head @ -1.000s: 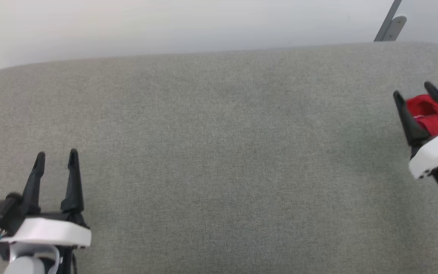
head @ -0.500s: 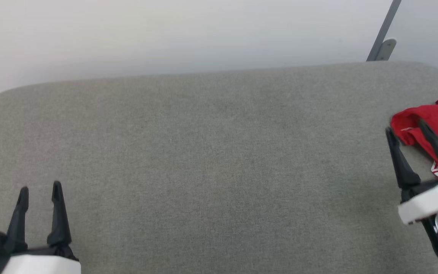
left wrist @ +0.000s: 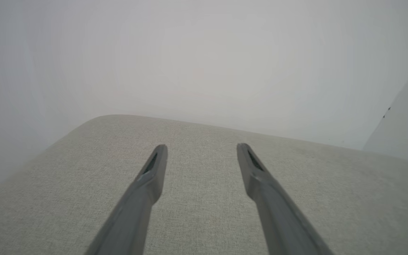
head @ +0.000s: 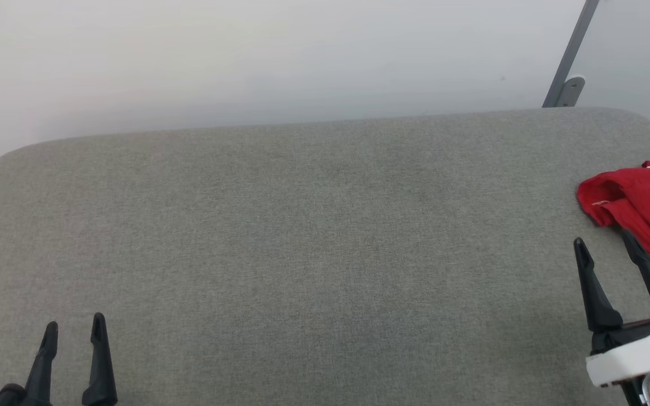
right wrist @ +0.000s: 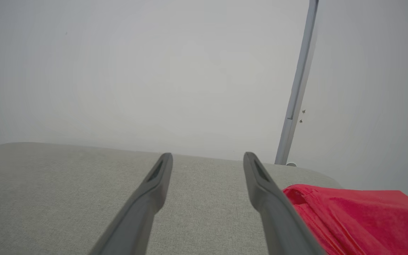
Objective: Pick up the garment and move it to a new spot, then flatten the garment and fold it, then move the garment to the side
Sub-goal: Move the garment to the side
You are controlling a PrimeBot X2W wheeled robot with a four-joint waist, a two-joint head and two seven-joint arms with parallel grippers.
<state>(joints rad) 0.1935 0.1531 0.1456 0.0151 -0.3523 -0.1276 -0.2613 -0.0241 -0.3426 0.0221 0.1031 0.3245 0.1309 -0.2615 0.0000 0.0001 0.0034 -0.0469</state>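
Grey cushion [head: 302, 254], right wrist view adds garment [right wrist: 360, 219], metal post [right wrist: 298, 88]

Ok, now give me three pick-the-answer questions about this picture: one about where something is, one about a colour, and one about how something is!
1. Where on the pad does the garment lie?
A. in the middle
B. at the left end
C. at the right end

2. What colour is the garment?
A. blue
B. red
C. green

3. How do the right jaws stand?
A. open, with nothing between them
B. shut on the garment
C. shut and empty

Answers:
1 C: the head view shows it at the pad's right end.
2 B: it is bright red in the head view and in the right wrist view.
3 A: the right wrist view shows bare pad in the wide gap between them.
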